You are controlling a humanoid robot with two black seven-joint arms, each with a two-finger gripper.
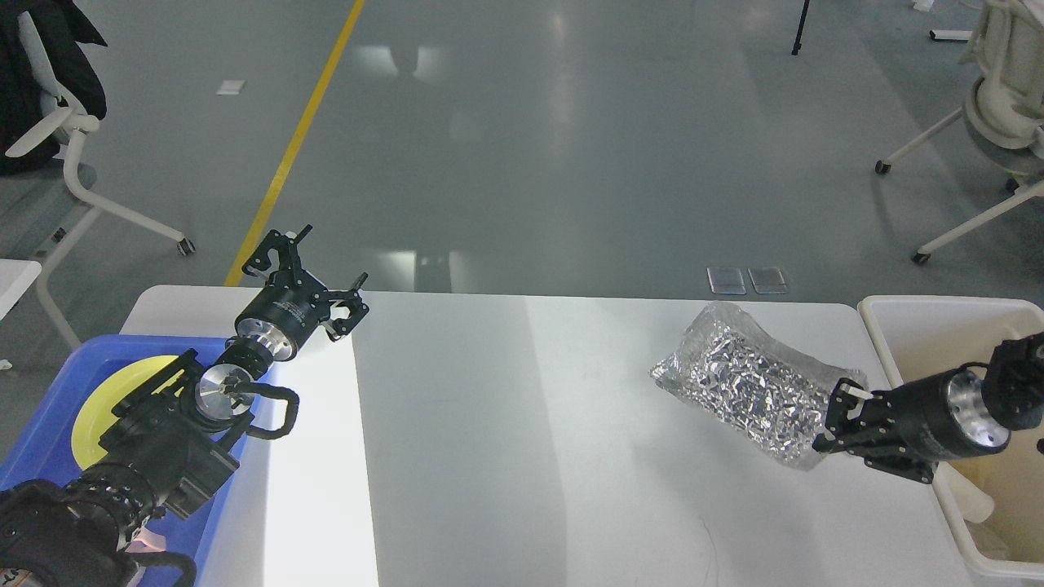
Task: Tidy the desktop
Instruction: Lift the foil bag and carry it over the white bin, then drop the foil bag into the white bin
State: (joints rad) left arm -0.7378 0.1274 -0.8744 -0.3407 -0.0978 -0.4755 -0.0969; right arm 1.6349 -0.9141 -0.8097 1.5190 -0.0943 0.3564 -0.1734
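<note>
The white desktop (522, 424) fills the lower half of the head view. A crinkled silver foil bag (754, 383) hangs over its right part, tilted, with my right gripper (836, 420) shut on the bag's lower right end. That right arm comes in from the right edge, across the off-white tub. My left gripper (314, 273) stands open over the desktop's far left corner, with nothing between its fingers.
An off-white tub (889, 359) with brown paper and white scraps stands at the desktop's right end. A blue tray (49, 432) holding a yellow plate (102, 399) sits at the left end, under my left arm. Office chairs stand on the grey floor beyond.
</note>
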